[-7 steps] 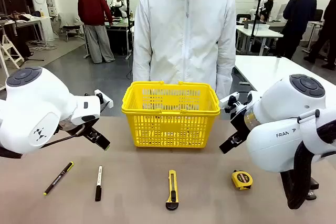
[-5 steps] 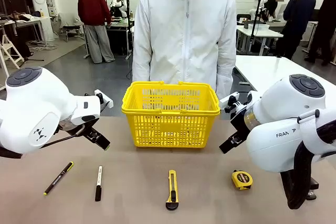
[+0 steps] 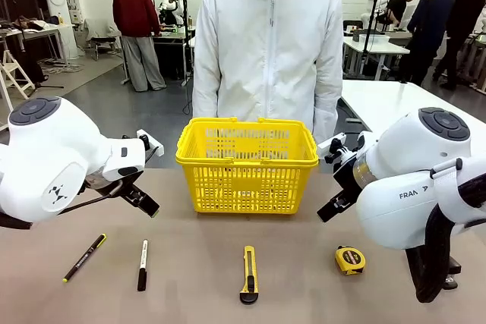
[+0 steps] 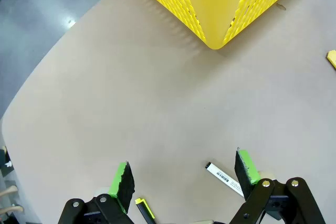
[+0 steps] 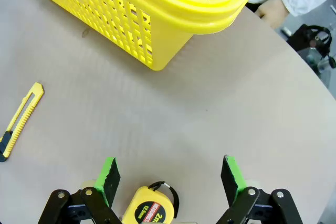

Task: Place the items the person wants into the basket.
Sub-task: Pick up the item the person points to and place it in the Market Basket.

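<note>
Left gripper (image 4: 184,176) was wide open with nothing in it in its wrist view, hovering right over the marker (image 4: 224,178) and the black pen (image 4: 145,209), both flat on the table (image 4: 105,103). Right wrist view: right gripper (image 5: 170,174) spread wide too, empty, above the tape measure (image 5: 149,211), utility knife (image 5: 21,121) off to one side. Front view: the basket (image 3: 247,161) looked empty, sitting in front of the person (image 3: 266,43). So basically nothing done yet imo, both pens left to move.

An open-plan lab — rows of white worktables (image 3: 402,104), bare grey floor (image 3: 144,115), people (image 3: 135,13) at them farther off.
</note>
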Available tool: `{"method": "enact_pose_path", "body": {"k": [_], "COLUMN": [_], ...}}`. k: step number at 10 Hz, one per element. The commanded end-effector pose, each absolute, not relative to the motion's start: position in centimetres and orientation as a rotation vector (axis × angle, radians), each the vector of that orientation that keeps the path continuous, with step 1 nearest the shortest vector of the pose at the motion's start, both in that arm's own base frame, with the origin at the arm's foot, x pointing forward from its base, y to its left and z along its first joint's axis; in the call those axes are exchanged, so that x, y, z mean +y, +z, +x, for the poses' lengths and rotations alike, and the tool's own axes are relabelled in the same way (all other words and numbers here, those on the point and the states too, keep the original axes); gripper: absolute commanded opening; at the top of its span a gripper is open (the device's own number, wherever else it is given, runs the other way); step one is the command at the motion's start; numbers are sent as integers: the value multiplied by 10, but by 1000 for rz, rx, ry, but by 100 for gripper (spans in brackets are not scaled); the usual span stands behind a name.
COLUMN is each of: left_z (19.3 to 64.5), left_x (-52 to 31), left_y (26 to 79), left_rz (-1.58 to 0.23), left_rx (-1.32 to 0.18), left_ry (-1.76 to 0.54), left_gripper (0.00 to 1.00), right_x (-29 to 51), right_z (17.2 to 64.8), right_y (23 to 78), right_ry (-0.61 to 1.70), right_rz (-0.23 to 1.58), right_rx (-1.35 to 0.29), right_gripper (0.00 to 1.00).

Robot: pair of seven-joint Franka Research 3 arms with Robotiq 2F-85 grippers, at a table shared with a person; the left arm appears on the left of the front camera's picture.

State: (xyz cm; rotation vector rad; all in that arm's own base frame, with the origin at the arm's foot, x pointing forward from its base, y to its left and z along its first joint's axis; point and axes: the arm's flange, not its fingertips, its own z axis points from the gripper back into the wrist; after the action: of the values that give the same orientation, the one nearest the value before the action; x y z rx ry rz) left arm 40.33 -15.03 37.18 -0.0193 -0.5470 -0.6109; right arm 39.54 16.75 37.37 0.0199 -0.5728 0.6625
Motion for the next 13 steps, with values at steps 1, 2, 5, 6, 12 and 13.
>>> {"method": "enact_pose_path", "body": {"k": [1, 2, 5, 6, 12, 13], "left_z": [403, 403, 403, 403, 398, 396], "left_x": [-150, -150, -150, -150, -132, -135], "left_y": [372, 372, 372, 372, 538, 569], "left_rz": [-19, -19, -19, -19, 43, 65], "left_rx": [-547, -547, -547, -547, -459, -470], "left_ry": [-610, -610, -610, -610, -641, -646], "left_gripper": [100, 100, 100, 100, 100, 100], "right_x": [167, 167, 167, 167, 150, 154], "right_z": [395, 395, 395, 395, 373, 369], "right_y": [374, 374, 374, 374, 556, 591], "right_ry": [662, 662, 662, 662, 568, 565], "right_rz": [20, 20, 20, 20, -119, -130], "right_rx": [-573, -573, -573, -573, -612, -604], "right_gripper": [100, 100, 100, 100, 100, 100]}}
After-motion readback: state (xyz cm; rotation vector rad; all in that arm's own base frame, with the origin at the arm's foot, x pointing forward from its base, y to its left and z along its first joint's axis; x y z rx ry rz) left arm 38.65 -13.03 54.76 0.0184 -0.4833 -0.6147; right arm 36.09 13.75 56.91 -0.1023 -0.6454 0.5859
